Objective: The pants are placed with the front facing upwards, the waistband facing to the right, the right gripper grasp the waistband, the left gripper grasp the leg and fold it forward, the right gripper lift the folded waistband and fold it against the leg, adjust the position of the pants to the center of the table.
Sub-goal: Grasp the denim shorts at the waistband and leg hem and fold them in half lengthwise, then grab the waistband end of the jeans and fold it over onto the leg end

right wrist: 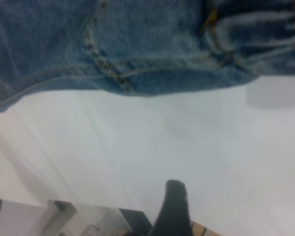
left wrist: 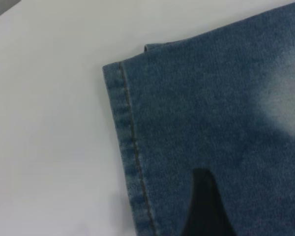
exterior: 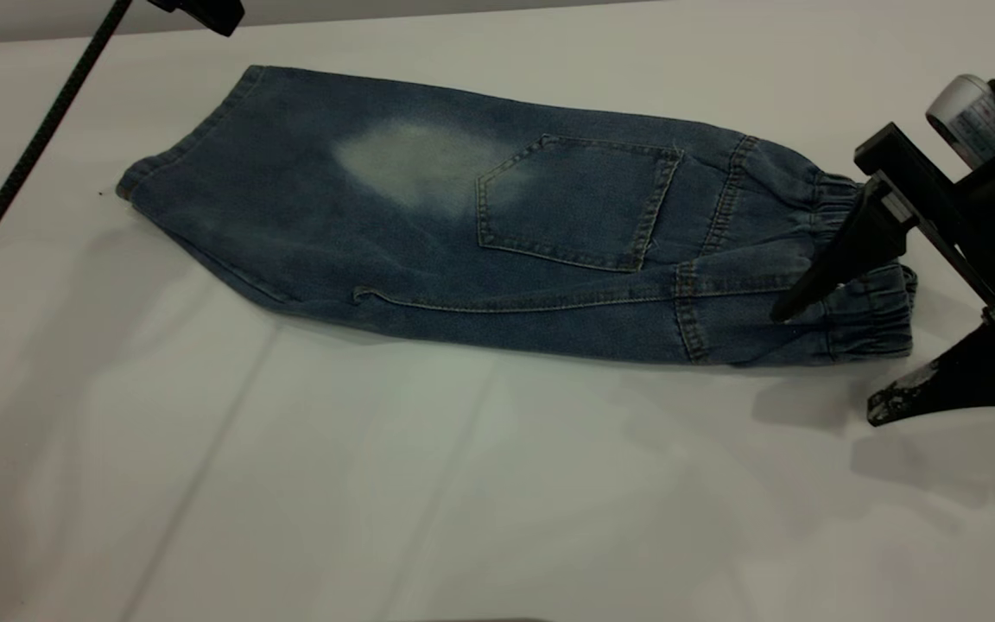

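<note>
The pants (exterior: 428,233), blue denim shorts, lie folded lengthwise on the white table (exterior: 377,484), back pocket (exterior: 575,203) up and leg hem at the left. The gathered waistband (exterior: 877,320) is at the right end. My right gripper (exterior: 826,367) is open there: one finger (exterior: 834,263) lies over the waistband, the other (exterior: 938,389) sits over the bare table in front of it. The right wrist view shows one finger (right wrist: 173,206) above the tabletop and the pants (right wrist: 137,44) beyond. Only a bit of my left gripper (exterior: 204,10) shows at the far left; its finger (left wrist: 206,206) hovers over the leg near the hem (left wrist: 130,147).
A black cable (exterior: 31,147) slants across the table's far left corner. White tabletop stretches wide in front of the pants. The table's edge (right wrist: 88,209), with dark fixtures beyond it, appears in the right wrist view.
</note>
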You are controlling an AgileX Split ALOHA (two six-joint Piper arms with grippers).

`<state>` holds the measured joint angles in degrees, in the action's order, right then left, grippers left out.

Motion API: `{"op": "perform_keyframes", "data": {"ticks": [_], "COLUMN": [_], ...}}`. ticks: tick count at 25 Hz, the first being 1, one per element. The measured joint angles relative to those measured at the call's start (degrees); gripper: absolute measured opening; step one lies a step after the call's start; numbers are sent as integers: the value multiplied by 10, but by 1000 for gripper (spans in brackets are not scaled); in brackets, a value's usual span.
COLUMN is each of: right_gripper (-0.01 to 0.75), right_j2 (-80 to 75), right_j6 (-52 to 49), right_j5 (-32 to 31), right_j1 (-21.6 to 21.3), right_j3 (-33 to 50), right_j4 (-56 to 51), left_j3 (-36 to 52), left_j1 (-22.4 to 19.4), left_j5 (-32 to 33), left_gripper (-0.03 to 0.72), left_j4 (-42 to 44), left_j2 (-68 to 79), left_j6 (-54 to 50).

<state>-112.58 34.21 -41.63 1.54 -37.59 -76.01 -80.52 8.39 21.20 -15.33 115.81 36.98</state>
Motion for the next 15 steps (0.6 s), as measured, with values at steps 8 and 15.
{"op": "perform_keyframes", "data": {"ticks": [8, 15], "right_gripper": [574, 574], "right_j2": [0, -26], "right_j6": [50, 57], "right_j5": [35, 39], "right_j1": [0, 0], "right_j3": [0, 0], "right_j4": [-95, -189], "left_j3": [0, 0], "left_j1": [0, 0], "left_j5": [3, 7], "left_gripper": [440, 440], "left_j4": [-20, -35], "left_j2": [0, 0], "left_j6": [1, 2]}}
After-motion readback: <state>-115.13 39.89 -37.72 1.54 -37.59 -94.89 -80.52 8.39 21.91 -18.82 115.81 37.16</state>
